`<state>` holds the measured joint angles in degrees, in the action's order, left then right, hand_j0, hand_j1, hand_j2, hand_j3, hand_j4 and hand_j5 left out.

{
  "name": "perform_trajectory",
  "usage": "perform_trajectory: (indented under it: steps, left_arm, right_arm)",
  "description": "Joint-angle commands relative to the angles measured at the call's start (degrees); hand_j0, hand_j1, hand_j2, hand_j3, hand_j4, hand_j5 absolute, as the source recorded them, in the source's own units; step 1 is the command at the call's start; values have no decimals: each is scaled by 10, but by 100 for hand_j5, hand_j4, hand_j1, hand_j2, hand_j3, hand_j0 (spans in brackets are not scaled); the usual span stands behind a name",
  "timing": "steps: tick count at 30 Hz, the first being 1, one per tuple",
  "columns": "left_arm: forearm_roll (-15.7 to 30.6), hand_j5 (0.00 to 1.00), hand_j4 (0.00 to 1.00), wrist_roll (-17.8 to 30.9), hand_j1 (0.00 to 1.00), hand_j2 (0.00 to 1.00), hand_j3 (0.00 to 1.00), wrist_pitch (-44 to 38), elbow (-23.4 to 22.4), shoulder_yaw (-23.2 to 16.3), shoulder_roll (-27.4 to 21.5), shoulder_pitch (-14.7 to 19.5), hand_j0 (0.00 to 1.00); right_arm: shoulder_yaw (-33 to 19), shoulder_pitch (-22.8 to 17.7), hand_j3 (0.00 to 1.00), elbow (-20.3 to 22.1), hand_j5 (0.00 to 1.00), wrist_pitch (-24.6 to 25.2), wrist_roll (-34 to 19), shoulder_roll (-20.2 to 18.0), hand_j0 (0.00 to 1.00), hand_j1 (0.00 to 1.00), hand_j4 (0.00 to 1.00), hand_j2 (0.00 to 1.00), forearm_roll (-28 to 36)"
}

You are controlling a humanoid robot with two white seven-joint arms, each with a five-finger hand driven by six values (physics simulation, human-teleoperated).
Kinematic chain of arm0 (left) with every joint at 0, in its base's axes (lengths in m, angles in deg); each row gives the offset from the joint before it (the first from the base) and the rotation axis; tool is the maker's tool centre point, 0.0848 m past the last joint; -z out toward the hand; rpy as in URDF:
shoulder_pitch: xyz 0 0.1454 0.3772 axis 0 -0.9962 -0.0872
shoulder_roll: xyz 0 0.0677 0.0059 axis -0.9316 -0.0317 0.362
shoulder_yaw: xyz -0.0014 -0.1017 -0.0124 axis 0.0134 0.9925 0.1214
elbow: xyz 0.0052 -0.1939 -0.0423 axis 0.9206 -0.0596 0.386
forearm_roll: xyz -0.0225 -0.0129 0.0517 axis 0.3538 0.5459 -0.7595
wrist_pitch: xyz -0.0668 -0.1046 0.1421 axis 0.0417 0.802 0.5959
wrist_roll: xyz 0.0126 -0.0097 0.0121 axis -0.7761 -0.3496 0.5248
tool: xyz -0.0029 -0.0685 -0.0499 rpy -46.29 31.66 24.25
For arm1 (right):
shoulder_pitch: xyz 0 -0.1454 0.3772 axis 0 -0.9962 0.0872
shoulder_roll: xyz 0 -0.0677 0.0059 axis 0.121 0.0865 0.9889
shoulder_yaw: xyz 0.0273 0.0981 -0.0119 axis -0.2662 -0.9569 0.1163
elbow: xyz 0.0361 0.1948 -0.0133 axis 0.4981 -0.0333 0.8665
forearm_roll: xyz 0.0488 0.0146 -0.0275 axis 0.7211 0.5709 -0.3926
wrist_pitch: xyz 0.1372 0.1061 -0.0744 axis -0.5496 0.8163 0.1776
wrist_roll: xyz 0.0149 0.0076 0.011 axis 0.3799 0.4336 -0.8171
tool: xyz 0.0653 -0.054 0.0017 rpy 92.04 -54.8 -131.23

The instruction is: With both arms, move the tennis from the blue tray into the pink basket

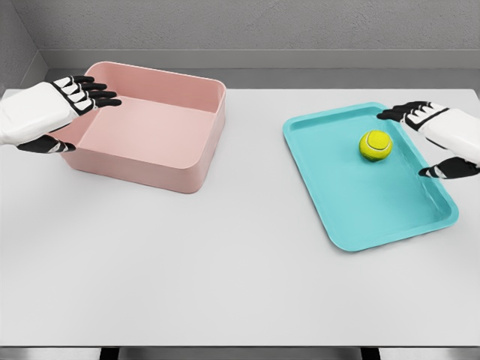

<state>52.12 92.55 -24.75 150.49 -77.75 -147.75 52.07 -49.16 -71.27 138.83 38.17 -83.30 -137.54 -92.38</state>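
From the head view, a yellow tennis ball (376,145) sits in the blue tray (352,217), up near the tray's 1 o'clock corner. The tray lies on the white counter (225,270), out at 3 o'clock. The pink basket (172,169) stands well apart from it, at about 10 o'clock, and nothing is in it.

The right robot hand (431,139) is just beside the ball, on its 3 o'clock side, not touching it. Its fingers are spread and hold nothing. The left robot hand (56,112) hangs at the basket's 9 o'clock edge, fingers spread too, holding nothing.

The ball looks light and fuzzy, so I think it will not slip much. But it is round and could roll away if bumped. A good hold would be around its middle, fingers on opposite sides.
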Motion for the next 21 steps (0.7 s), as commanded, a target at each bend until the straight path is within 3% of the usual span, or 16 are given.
perform_trajectory:
  steps: [1,3,4,5,6,7,8,10,13,16,21]
  left_arm:
    - [4,100,100,0,100,100,100,0,0,0,-1,0,100]
    - [4,100,100,0,100,100,100,0,0,0,-1,0,100]
    - [4,100,100,0,100,100,100,0,0,0,-1,0,100]
    - [4,100,100,0,100,100,100,0,0,0,-1,0,100]
    - [4,100,100,1,100,100,100,0,0,0,-1,0,100]
    - [-3,100,100,0,100,100,100,0,-1,0,0,0,100]
    - [-4,100,100,0,100,100,100,0,-1,0,0,1,100]
    - [-4,100,100,0,100,100,100,0,-1,0,0,1,100]
    - [-4,100,100,0,100,100,100,0,-1,0,0,1,100]
    - [-5,100,100,0,100,100,100,0,-1,0,0,1,100]
    - [-5,100,100,0,100,100,100,0,-1,0,0,1,100]
  right_arm:
    - [1,1,100,0,100,0,-19,0,100,100,100,100,2]
    - [1,0,100,-2,100,3,-19,-1,100,100,100,100,3]
    - [1,1,100,-3,100,27,-20,0,100,100,100,100,3]
    - [5,9,100,-7,100,85,-21,1,100,100,100,100,-3]
    - [39,40,100,-13,100,131,-34,8,100,100,100,100,-11]
    - [95,97,100,-31,100,158,-75,24,100,100,100,100,-11]
    - [155,160,100,-66,100,176,-90,45,100,100,100,100,-11]
    - [232,233,100,-116,100,182,-97,74,100,100,100,100,-11]
    - [265,275,100,-127,100,262,-153,95,100,100,100,100,-11]
    - [290,306,100,-128,100,311,-202,115,100,100,100,100,-11]
    - [333,347,100,-174,100,325,-217,145,100,100,100,100,-11]
